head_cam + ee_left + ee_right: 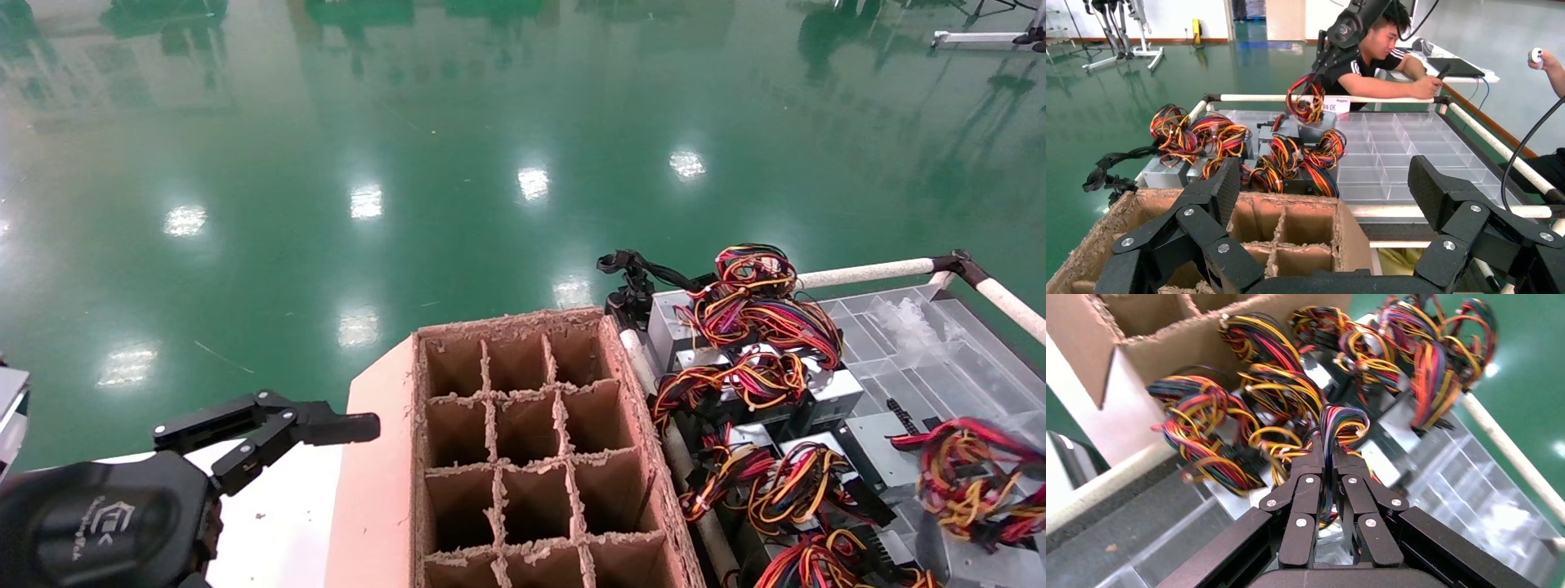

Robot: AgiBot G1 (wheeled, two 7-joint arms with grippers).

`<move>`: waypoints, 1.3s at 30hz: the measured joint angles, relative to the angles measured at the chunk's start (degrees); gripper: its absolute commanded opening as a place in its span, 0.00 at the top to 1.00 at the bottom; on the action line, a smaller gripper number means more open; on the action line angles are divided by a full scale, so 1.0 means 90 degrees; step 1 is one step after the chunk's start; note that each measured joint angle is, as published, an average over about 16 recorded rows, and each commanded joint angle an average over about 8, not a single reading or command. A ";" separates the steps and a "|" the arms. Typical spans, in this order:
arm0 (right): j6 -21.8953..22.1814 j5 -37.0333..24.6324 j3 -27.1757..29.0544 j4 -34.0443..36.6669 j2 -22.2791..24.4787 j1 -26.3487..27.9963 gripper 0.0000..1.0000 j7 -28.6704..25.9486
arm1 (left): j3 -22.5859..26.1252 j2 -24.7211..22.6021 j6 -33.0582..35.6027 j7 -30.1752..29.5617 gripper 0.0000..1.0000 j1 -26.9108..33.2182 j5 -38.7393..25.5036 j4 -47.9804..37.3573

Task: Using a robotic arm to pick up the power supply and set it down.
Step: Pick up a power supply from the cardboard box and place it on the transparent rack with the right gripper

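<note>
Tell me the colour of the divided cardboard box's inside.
Plain brown, with frayed edges; the cardboard box shows best in the head view.

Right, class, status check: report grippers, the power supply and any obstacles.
Left gripper open, idle beside the cardboard divider box. Right gripper fingers shut on a wire bundle. Power supply body hidden under the wires. Neighbouring bundles crowd close.

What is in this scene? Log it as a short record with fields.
left gripper: open, idle beside the divided cardboard box
right gripper: shut on wire bundle, over the tray
wire bundle: red, yellow, orange and black loop pinched between the fingers
power supply: the bundle's own box cannot be told from the other silver-grey units
tray: clear compartmented tray inside a white tube frame
box cells: those in view hold nothing
</note>
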State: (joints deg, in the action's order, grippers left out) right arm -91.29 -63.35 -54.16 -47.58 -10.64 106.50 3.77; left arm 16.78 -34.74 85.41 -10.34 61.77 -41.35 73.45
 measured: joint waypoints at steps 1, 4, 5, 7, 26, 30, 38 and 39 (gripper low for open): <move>-0.0001 0.0035 -0.0062 0.0046 -0.0036 -0.0008 1.00 0.0026 | 0.0000 0.0000 0.0000 0.0000 0.00 0.0000 0.0000 0.0000; -0.0002 0.0167 -0.0245 0.0199 -0.0126 -0.0043 1.00 0.0110 | 0.0001 0.0001 -0.0001 0.0001 0.00 0.0000 0.0001 0.0000; -0.0002 0.0218 -0.0307 0.0253 -0.0149 -0.0058 1.00 0.0140 | 0.0002 0.0001 -0.0001 0.0001 0.00 0.0000 0.0001 0.0000; -0.0001 0.0329 -0.0425 0.0362 -0.0180 -0.0093 1.00 0.0203 | 0.0003 0.0001 -0.0001 0.0001 0.00 0.0001 0.0002 0.0000; 0.0020 0.2363 -0.1348 0.1281 0.0289 -0.1029 1.00 0.0652 | 0.0010 0.0004 -0.0004 0.0005 0.00 0.0002 0.0007 0.0000; 0.0038 0.3132 -0.1551 0.1495 0.0402 -0.1461 1.00 0.0688 | 0.0011 0.0005 -0.0005 0.0006 0.00 0.0002 0.0008 0.0000; 0.0094 0.4536 -0.1917 0.1954 0.0381 -0.2382 1.00 0.0902 | 0.0014 0.0006 -0.0006 0.0007 0.00 0.0003 0.0010 0.0000; 0.0101 0.4666 -0.1951 0.2008 0.0358 -0.2478 1.00 0.0940 | 0.0014 0.0006 -0.0006 0.0007 0.00 0.0003 0.0010 0.0000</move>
State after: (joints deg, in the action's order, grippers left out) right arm -90.38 -21.36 -71.72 -29.51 -7.42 84.20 12.23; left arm 16.91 -34.69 85.36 -10.28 61.80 -41.26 73.45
